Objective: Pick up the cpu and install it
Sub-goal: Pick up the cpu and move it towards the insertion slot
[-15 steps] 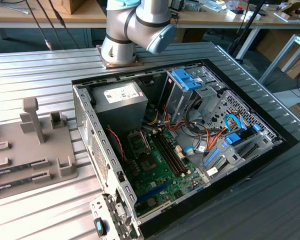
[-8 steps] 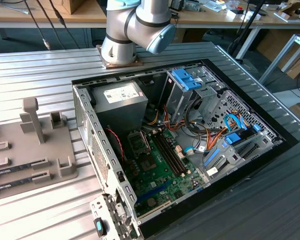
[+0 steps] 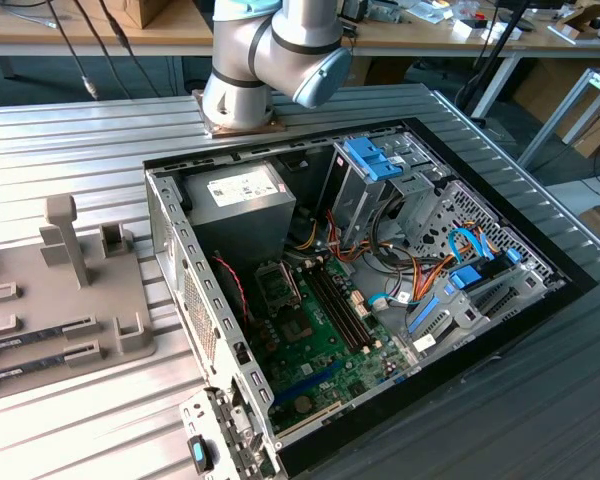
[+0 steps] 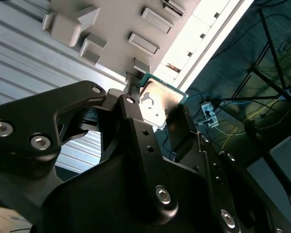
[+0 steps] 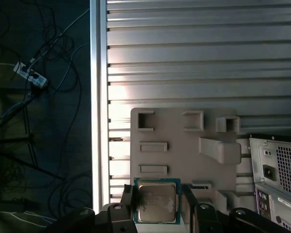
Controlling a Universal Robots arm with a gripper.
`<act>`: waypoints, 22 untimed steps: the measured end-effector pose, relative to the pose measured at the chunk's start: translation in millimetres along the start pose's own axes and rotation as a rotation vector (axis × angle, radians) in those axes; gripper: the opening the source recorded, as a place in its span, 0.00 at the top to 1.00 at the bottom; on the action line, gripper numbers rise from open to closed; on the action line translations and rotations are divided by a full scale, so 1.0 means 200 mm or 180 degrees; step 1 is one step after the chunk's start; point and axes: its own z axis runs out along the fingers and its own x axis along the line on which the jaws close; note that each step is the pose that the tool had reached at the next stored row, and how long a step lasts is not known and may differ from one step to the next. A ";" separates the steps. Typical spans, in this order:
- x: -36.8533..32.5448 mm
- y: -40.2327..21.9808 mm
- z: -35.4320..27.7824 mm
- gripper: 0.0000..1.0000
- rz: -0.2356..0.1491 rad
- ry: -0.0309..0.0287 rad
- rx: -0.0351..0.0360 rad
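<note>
The cpu (image 5: pixel 156 203), a flat square chip with a pale silvery top and a green rim, sits between the two black fingers of my gripper (image 5: pixel 157 201), which is shut on it. In both wrist views it hangs well above the grey holder tray (image 5: pixel 184 145) on the ribbed metal table. In the second wrist view the cpu (image 4: pixel 159 99) is clamped at its two sides by the gripper (image 4: pixel 157 104). The motherboard's socket frame (image 3: pixel 278 285) lies inside the open computer case (image 3: pixel 170 230), with its lid raised. The arm's base and shoulder stand behind the case.
The grey holder tray (image 3: pixel 70 300) lies at the exterior view's left, with upright posts and two dark memory sticks (image 3: pixel 40 335) in its slots. The case holds a power supply (image 3: pixel 242 200), blue drive brackets (image 3: pixel 375 160) and cables. The table edge (image 5: pixel 99 97) drops off to a floor with cables.
</note>
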 end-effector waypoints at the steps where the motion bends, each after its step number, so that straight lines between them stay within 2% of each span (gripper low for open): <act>1: 0.000 0.000 -0.004 0.53 0.0000 0.0000 0.0000; 16: 0.002 0.003 -0.089 0.53 0.0000 0.0000 -0.0003; 22: 0.001 0.003 -0.095 0.53 0.0000 0.0000 -0.0002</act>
